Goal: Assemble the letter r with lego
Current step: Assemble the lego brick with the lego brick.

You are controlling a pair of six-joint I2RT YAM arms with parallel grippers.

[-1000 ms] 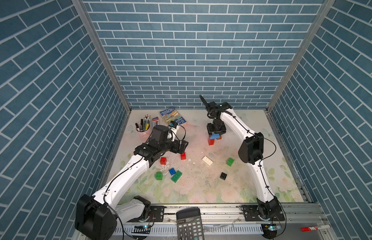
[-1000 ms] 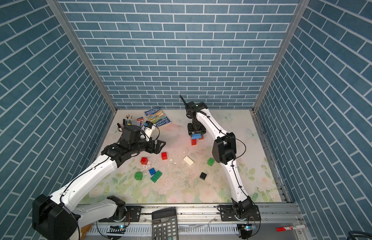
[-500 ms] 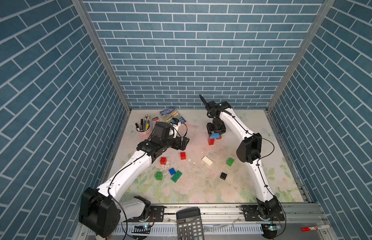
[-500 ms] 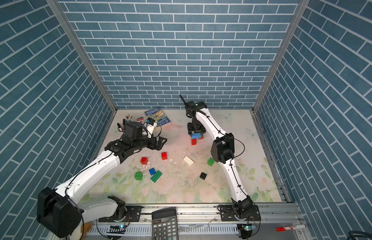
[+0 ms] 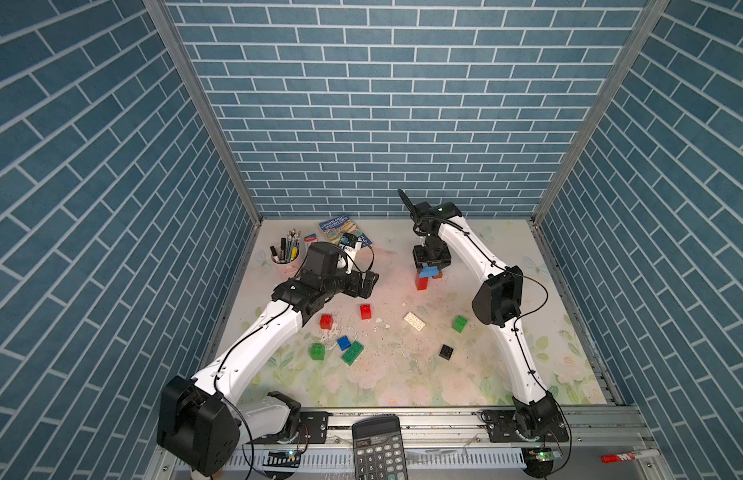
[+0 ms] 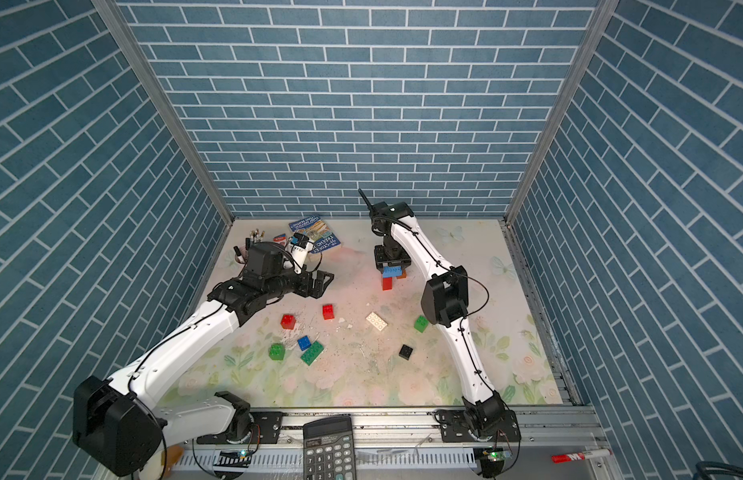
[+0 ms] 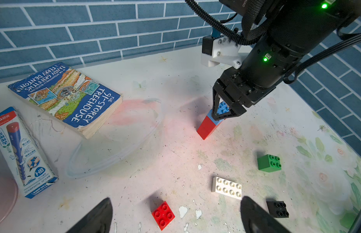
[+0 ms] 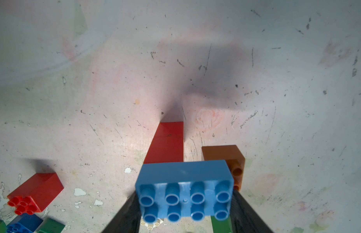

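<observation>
Right fingers (image 8: 126, 217) clamp blue brick (image 8: 183, 181) by short ends, lower centre; hard, light, probably slick plastic. Left fingers (image 7: 95, 218) wide open, empty.

Lego (image 7: 163, 215) smooth glossy plastic; tabletop (image 7: 155, 153) matt, scuffed (paint flaking); book (image 7: 68, 94) worn paper cover.

Book (image 7: 66, 96), pencil box (image 7: 22, 153), pen cup (image 5: 285, 266), calculator (image 5: 378, 449)

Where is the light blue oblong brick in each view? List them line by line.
Both top views: light blue oblong brick in the right gripper, toward the back wall.
Left wrist: the brick between that gripper's fingers.
Right wrist: close up, eight studs showing.
Shared landmark: red column beneath it.
</observation>
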